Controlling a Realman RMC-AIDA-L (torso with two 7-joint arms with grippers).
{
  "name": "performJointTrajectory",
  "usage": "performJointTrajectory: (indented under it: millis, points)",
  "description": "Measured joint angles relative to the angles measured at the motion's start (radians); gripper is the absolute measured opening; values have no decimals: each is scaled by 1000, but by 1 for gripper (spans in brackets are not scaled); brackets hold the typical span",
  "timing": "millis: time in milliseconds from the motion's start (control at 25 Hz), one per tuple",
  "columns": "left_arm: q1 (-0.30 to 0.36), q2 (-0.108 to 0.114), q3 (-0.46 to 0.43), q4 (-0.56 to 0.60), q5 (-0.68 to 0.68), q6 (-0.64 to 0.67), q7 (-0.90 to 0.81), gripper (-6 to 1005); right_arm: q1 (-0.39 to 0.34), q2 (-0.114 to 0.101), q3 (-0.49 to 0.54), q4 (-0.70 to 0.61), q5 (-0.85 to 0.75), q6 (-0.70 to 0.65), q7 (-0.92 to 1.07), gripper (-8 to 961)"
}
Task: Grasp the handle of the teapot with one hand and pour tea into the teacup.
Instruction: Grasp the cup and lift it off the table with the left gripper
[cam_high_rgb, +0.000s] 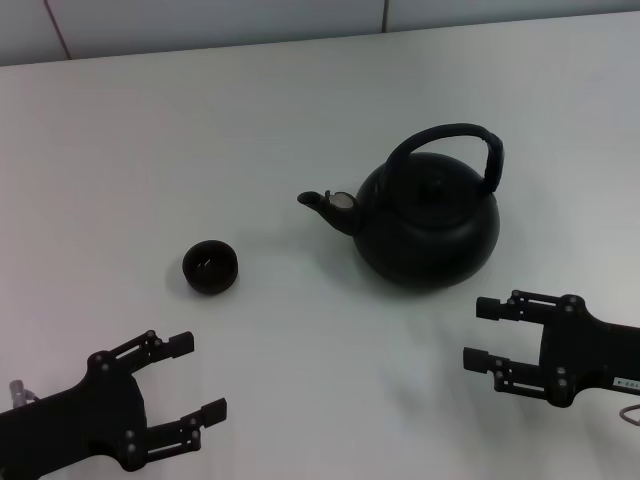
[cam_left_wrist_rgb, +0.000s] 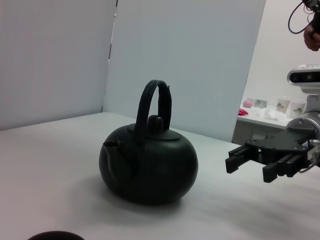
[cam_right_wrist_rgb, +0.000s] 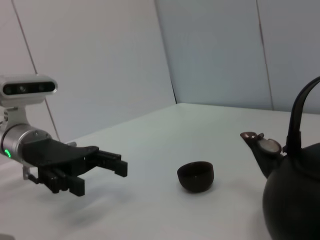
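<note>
The worktop (cam_high_rgb: 150, 130) carries 2 task things. The teapot (cam_high_rgb: 428, 225) stands upright just ahead of the right claw (cam_high_rgb: 485, 333), apart from it, with its spout turned toward the teacup (cam_high_rgb: 210, 267). The handle (cam_high_rgb: 447, 140) arches over the lid, ungrasped. The teacup sits ahead of the left claw (cam_high_rgb: 197, 378), well clear of it. Both claws hang spread and empty, low over the near worktop.

By my judgement, no grasp has begun. The next move calls for the right claw to rise and close around the handle's top.

Black teapot (cam_high_rgb: 428, 225) upright, handle (cam_high_rgb: 450, 150) raised, spout toward small teacup (cam_high_rgb: 210, 268) nearby.
</note>
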Motion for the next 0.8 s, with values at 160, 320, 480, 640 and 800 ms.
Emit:
performJointTrajectory:
  millis: [160, 320, 480, 640, 800]
  points:
    - [-1, 0, -2, 1, -1, -8, -2, 843, 4, 1, 0, 3, -3, 15, 0, 649]
    - [-2, -1, -2, 1, -5, -8, -5, 840, 11, 2, 0, 7, -4, 24, -1, 649]
    - [-4, -2, -1, 1, -7, -3, -6, 837, 13, 2, 0, 16, -4, 25, -1, 649]
    - [-4, -2, 0, 1, -8, -3, -7, 833, 14, 1, 0, 16, -4, 26, -1, 648]
    - [-3, -2, -1, 1, -9, -2, -7, 830, 17, 1, 0, 16, -4, 26, -2, 648]
